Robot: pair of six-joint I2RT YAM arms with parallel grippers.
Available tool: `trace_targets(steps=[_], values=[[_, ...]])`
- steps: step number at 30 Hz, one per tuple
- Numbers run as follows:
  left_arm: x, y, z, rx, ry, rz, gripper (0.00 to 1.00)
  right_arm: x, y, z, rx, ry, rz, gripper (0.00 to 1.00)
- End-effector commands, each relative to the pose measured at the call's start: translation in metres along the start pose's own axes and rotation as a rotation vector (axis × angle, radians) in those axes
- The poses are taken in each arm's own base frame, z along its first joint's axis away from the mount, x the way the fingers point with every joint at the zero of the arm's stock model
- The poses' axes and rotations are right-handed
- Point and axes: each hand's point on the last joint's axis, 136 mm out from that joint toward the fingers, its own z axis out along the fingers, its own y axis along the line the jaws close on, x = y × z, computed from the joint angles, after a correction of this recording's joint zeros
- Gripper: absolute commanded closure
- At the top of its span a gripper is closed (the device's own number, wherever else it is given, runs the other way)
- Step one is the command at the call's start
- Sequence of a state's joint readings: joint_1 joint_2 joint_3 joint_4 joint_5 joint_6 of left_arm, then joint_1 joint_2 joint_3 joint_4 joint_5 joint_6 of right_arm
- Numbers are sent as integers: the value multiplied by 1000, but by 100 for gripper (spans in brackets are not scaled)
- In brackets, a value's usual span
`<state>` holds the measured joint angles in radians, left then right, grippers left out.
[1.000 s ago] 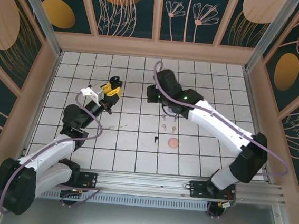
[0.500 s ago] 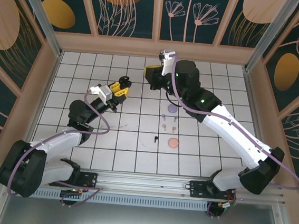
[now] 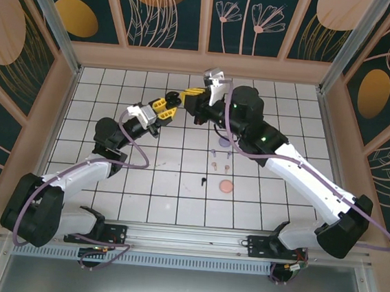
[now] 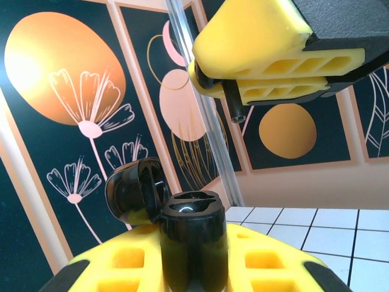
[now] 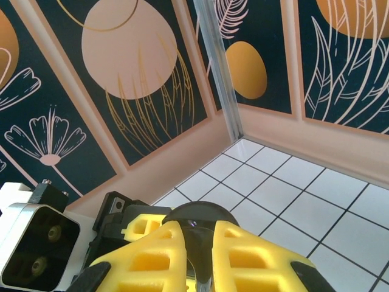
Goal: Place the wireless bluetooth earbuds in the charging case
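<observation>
My left gripper (image 4: 194,271) is shut on the black charging case (image 4: 194,240), which stands upright with its lid (image 4: 135,190) flipped open to the left and two empty sockets showing. My right gripper (image 4: 213,73) hangs just above and right of the case, shut on a black earbud (image 4: 234,110) whose stem pokes out below the fingers. In the top view the two grippers meet in mid-air, left (image 3: 169,105) and right (image 3: 187,99). On the tiles lie another black earbud (image 3: 203,181), two pinkish-tan earbuds (image 3: 215,165) and lavender earbuds (image 3: 214,151).
A round pinkish case (image 3: 226,186) sits on the tiles near the loose earbuds. The back wall (image 3: 203,62) runs close behind both grippers. In the right wrist view the left arm's camera housing (image 5: 36,243) is low at the left.
Both arms rose and came together: the left gripper carried the case up and to the right, and the right gripper swung left from over the earbuds to meet it.
</observation>
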<state>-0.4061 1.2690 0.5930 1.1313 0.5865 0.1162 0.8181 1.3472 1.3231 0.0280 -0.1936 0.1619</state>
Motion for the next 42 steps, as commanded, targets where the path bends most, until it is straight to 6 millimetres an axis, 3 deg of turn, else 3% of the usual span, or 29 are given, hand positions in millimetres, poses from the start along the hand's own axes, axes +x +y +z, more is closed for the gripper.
trace_targets(steps=[1,21,42], values=[[-10,-5,5,43,-28,47,100,-11,15,-6,-59,-55,-20,86],[-18,-12,5,62,-36,55,100,6,23,14,-108,-19,6,87],[-31,-13,2,65,-66,62,100,28,1,21,-44,22,26,89]])
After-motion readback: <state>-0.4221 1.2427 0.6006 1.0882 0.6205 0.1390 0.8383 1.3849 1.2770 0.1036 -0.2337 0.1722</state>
